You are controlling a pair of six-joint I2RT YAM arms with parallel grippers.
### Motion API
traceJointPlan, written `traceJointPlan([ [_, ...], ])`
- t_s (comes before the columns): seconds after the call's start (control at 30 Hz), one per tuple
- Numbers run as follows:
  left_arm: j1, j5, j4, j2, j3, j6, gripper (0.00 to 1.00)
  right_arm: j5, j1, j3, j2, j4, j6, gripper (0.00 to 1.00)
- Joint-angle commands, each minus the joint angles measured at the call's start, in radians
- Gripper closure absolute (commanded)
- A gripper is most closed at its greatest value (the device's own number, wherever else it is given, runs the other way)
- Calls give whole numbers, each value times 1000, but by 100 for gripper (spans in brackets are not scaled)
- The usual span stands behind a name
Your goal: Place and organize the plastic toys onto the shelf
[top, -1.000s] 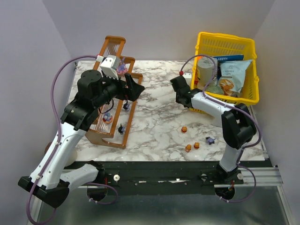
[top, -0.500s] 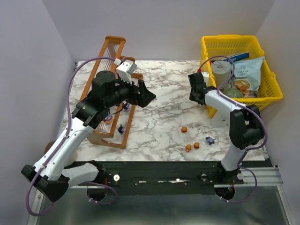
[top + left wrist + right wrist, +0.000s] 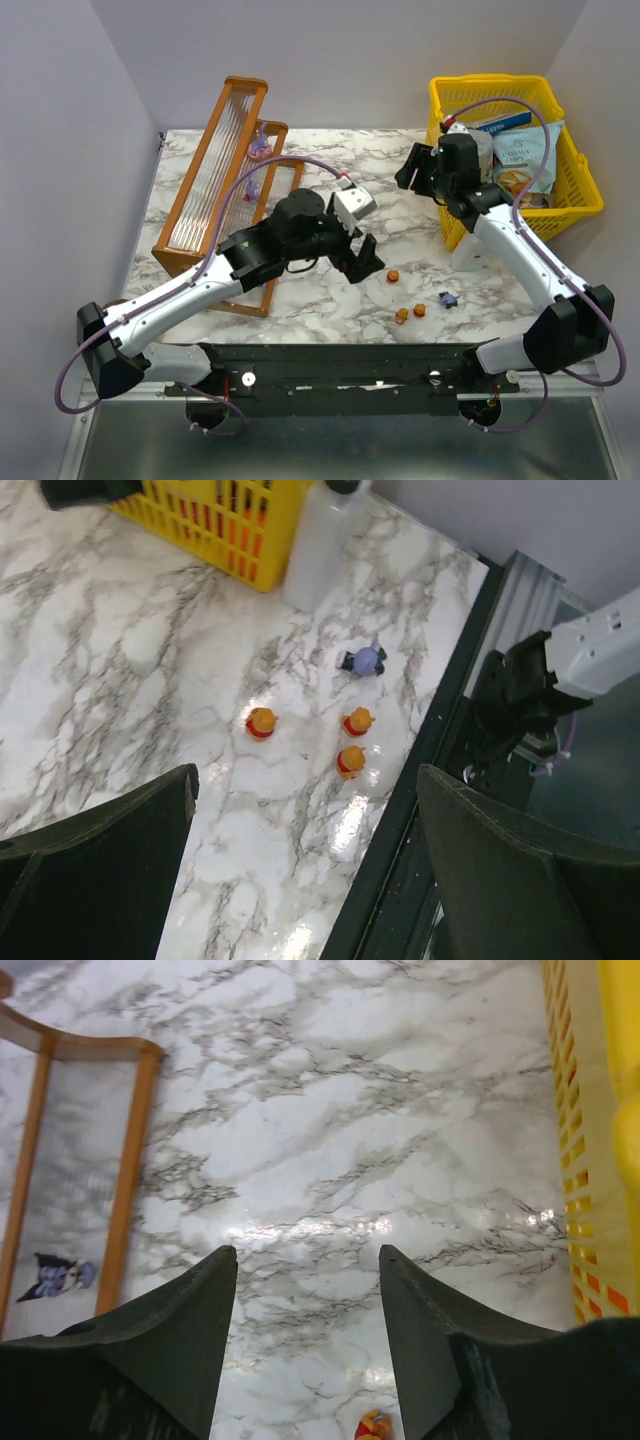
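Glossy marble-look table [image 3: 330,190], wooden-framed shelf [image 3: 215,160], plastic basket [image 3: 490,98].

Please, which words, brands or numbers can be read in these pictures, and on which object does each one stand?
Pale blue snack bag in the yellow basket: printed words "CASSAVA CHIPS".
Dark blue packet behind it: white lettering, too small to read.
No other text visible.

Boxed in by plain pale lilac-grey walls [image 3: 340,50]. Below, white grey-veined marble tabletop [image 3: 370,150], glossy with bright overhead glare. Bounded at near edge by black metal rail [image 3: 350,365].
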Motion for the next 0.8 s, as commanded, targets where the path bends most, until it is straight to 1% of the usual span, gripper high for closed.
traceJointPlan([
  [0.0, -125, -14, 107, 53, -19, 99, 1, -111, -4, 77, -89, -62, 26, 30],
  [0.1, -179, -57, 107, 142, 10, 111, 1, -82, -4, 119, -154, -144, 49, 28],
  [0.13, -208, -66, 107, 167, 21, 116, 1, -52, -4, 129, -168, -195, 52, 27],
  [0.17, -226, -95, 105, 223, 43, 128, 2, -35, -4, 137, -206, -221, 57, 27],
  [0.23, -277, -117, 107, 280, 66, 143, 5, 17, -4, 157, -241, -301, 71, 26],
  [0.3, -304, -176, 116, 368, 104, 151, 6, 47, -6, 172, -298, -356, 77, 25],
  [0.37, -340, -198, 136, 451, 132, 152, 6, 79, -6, 191, -336, -421, 75, 25],
  [0.43, -355, -194, 176, 528, 152, 160, 6, 97, -6, 212, -392, -476, 69, 24],
  [0.53, -372, -174, 222, 612, 213, 166, 6, 110, -6, 246, -454, -552, 59, 21],
  [0.57, -375, -172, 228, 663, 251, 168, 6, 114, -6, 269, -465, -571, 55, 21],
  [0.67, -383, -163, 243, 745, 317, 174, 9, 131, -6, 297, -508, -638, 48, 20],
  [0.77, -387, -164, 245, 817, 369, 177, 16, 136, -6, 315, -551, -680, 43, 20],
])
